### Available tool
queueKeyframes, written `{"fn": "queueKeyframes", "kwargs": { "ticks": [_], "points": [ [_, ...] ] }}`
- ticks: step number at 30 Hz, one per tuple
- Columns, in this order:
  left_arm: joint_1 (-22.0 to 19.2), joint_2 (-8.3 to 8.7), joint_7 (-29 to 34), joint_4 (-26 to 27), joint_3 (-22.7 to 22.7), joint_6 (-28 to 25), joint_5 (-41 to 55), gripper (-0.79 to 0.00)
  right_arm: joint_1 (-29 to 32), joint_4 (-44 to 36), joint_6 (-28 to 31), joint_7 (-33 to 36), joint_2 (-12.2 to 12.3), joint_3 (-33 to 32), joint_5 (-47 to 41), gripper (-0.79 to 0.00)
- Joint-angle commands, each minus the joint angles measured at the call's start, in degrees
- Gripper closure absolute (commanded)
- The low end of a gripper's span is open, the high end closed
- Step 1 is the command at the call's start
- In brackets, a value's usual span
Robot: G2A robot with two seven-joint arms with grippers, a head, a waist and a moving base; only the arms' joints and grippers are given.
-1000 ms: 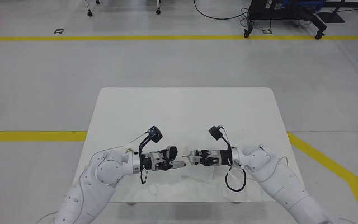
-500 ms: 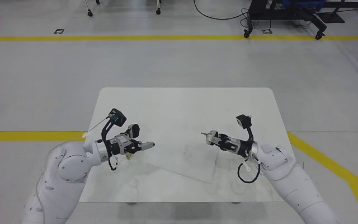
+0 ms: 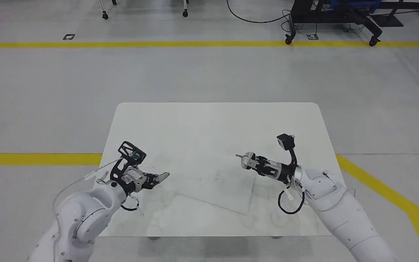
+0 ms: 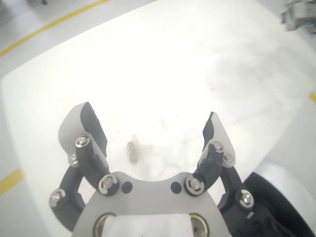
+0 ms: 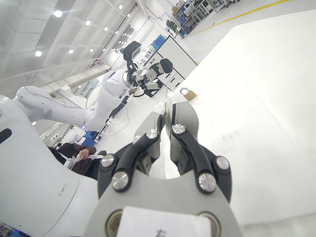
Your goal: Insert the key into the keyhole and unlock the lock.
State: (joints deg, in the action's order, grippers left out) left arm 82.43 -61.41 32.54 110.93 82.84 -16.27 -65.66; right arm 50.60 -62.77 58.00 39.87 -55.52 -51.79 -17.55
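Note:
A small brass padlock with a silver shackle lies on the white table between the spread fingers of my left gripper, which is open and holds nothing. In the right wrist view the padlock rests near the table's edge, just below the left gripper. From above, the left gripper hovers over the table's front left part. My right gripper is held over the table's right half, jaws pressed together. A thin metal tip, seemingly the key, pokes out of it towards the left.
The white table has a flat white sheet lying near its front middle. The table's front edge runs close below both arms. A yellow floor line passes on either side.
One second ago both grippers met at the front middle. They have drawn apart since: the left arm swung left and opened, the padlock now lies on the table, and the right arm drew back right.

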Motion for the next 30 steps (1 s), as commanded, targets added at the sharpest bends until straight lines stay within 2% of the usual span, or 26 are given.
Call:
{"fn": "queueKeyframes", "kwargs": {
  "ticks": [1, 4, 8, 11, 13, 19, 26, 30],
  "points": [
    [3.3, 0.22, 2.4, 2.9, 1.3, 2.4, -4.5, -0.785, 0.0, 0.0, 0.0, 0.0, 0.0, 0.0, 0.0, 0.0],
    [2.8, 0.33, 7.3, 2.0, 0.3, 1.1, -6.2, -0.785, 0.0, 0.0, 0.0, 0.0, 0.0, 0.0, 0.0, 0.0],
    [-3.3, 0.13, 12.8, -4.3, -2.4, -2.2, -3.5, -0.785, 0.0, 0.0, 0.0, 0.0, 0.0, 0.0, 0.0, 0.0],
    [-7.3, -0.13, 14.6, -8.3, -3.8, -2.4, -1.9, -0.573, 0.0, 0.0, 0.0, 0.0, 0.0, 0.0, 0.0, 0.0],
    [-8.7, -0.24, 15.8, -9.5, -4.8, -3.0, -1.3, -0.542, 0.0, 0.0, 0.0, 0.0, 0.0, 0.0, 0.0, 0.0],
    [-10.0, -0.36, 18.3, -11.3, -6.9, -4.0, -1.1, -0.551, 0.0, 0.0, 0.0, 0.0, 0.0, 0.0, 0.0, 0.0],
    [-11.4, -0.46, 19.2, -13.6, -8.1, -4.2, -0.6, -0.397, 0.0, 0.0, 0.0, 0.0, 0.0, 0.0, 0.0, 0.0],
    [-11.4, -0.41, 19.4, -13.6, -8.1, -4.1, -0.4, -0.363, 0.0, 0.0, 0.0, 0.0, 0.0, 0.0, 0.0, 0.0]
  ]
}}
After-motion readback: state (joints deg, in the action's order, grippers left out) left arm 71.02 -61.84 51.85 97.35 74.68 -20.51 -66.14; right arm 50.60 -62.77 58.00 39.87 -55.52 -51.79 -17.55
